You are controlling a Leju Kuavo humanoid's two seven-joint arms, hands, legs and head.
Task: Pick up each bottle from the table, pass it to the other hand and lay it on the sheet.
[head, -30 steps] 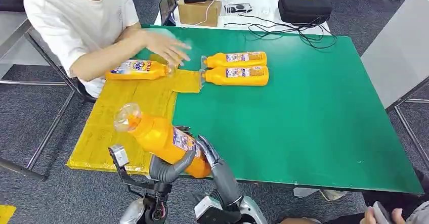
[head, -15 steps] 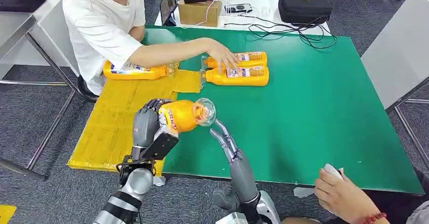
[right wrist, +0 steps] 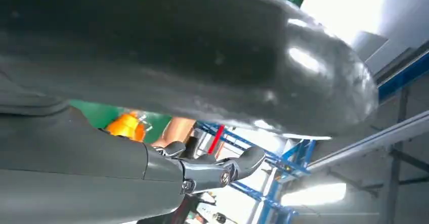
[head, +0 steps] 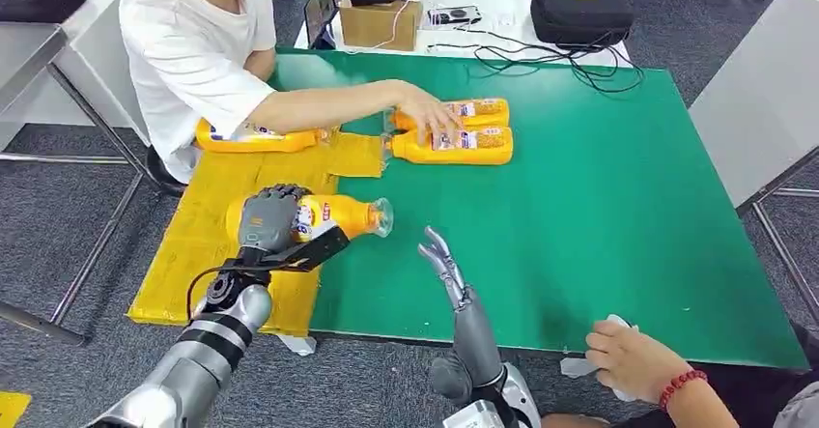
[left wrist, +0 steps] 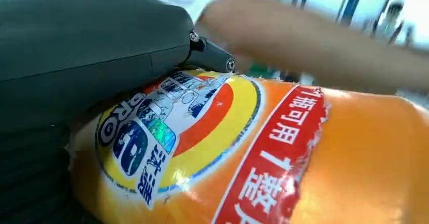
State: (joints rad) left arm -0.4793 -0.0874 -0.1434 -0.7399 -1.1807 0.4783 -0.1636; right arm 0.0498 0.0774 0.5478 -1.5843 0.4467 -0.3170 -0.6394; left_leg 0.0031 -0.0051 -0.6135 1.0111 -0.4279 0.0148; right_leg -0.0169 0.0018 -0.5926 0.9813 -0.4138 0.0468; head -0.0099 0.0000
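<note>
Left of centre in the head view, the bottle (head: 333, 215) lies nearly level in the left hand (head: 268, 219), its long axis running left to right across the frame, clear cap toward the right and base sticking out to the left of the fingers. Its body hangs over the right edge of the yellow sheet (head: 208, 244), with the cap end reaching out over the green tabletop (head: 599, 225). The left hand grasps it around the labelled middle; in the left wrist view the label (left wrist: 167, 133) sits just beside the grey thumb.

The right hand (head: 439, 259) stands to the lower right of the cap, apart from the bottle, fingers straight and spread, holding nothing. So the hand-over looks done, and the laying-down falls to the left hand alone.

What the coming move seems to turn on is that the sheet lies to the left of and below the bottle: the bottle needs to shift left along its own axis and come down, or the cap end would likely rest on green.

Toward the upper middle of the frame, two more bottles (head: 454, 145) lie side by side on the tabletop, a person's hand (head: 430, 117) on them, and a third (head: 256, 138) lies at the sheet's far end.
</note>
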